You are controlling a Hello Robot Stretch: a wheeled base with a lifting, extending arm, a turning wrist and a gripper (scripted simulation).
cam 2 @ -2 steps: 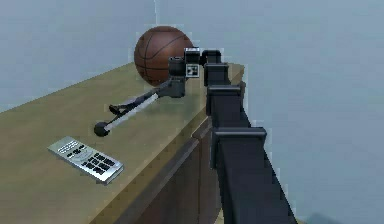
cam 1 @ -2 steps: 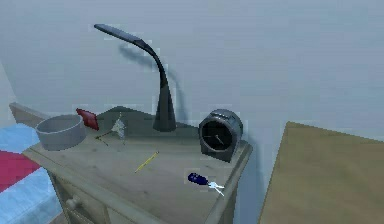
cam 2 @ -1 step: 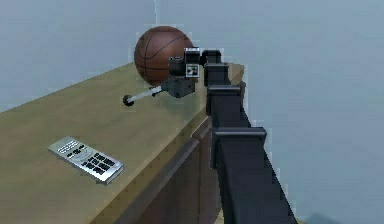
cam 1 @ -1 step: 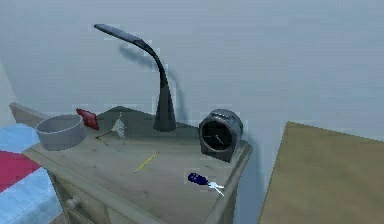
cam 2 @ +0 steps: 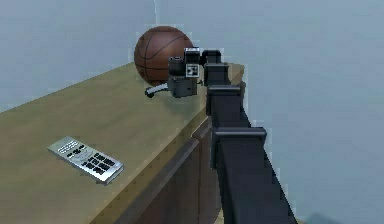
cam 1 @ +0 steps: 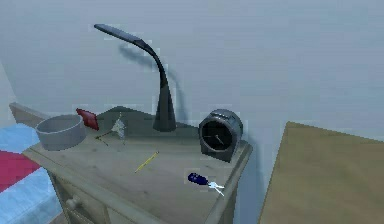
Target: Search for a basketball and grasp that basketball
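I see the basketball [cam 2: 160, 50], round, reddish-brown with dark seams, resting on the wooden cabinet [cam 2: 110, 120] just behind the gripper [cam 2: 153, 93], and I cannot tell whether the gripper holds anything.

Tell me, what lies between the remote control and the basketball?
In the arm side view the wooden top between the remote control and the basketball is bare, apart from the gripper close by the ball.

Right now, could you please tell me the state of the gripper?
The gripper is near the basketball on the cabinet; cannot tell whether it holds anything.
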